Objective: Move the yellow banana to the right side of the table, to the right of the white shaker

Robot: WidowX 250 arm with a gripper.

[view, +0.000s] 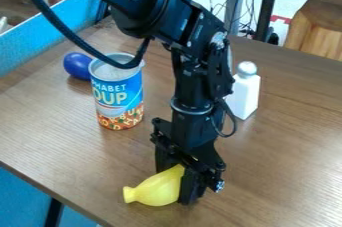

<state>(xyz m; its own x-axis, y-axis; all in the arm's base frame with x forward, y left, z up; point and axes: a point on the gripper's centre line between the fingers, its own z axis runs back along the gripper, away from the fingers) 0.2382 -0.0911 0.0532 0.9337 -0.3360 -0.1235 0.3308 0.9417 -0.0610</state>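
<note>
Gripping the yellow, bulb-shaped toy (153,190), your hand (176,186) points down near the front edge of the desk (280,171); farther back are the soup can (119,91), blue object (77,66) and white bottle (244,93).

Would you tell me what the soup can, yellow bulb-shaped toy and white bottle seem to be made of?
The soup can seems metal, its rim greyish, with a glossy printed label. The yellow toy looks like satiny plastic or rubber, smooth and evenly coloured. The white bottle is probably smooth plastic, opaque and uniform.
</note>
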